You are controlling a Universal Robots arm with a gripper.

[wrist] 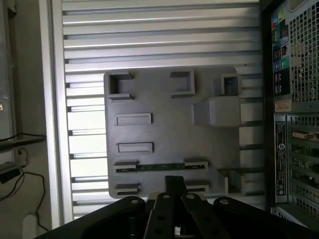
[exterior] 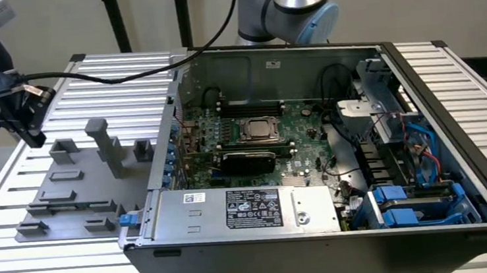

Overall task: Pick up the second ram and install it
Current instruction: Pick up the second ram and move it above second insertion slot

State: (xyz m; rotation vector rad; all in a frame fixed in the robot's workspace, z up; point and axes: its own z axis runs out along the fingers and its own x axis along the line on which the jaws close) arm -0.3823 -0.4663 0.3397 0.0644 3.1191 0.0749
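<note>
Wrist view: the second ram is seen seated between two holders on the grey fixture plate, which is laid on the slatted table beside the open computer case. The tool is held above the plate, pressed together, with nothing pinched.

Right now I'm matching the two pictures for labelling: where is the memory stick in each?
Exterior view: the memory stick lies between two holders on the grey plate, on the exterior view's left of the computer case.
Wrist view: memory stick, a green strip between holders on that plate.
Shared landmark: the tall grey post.
</note>
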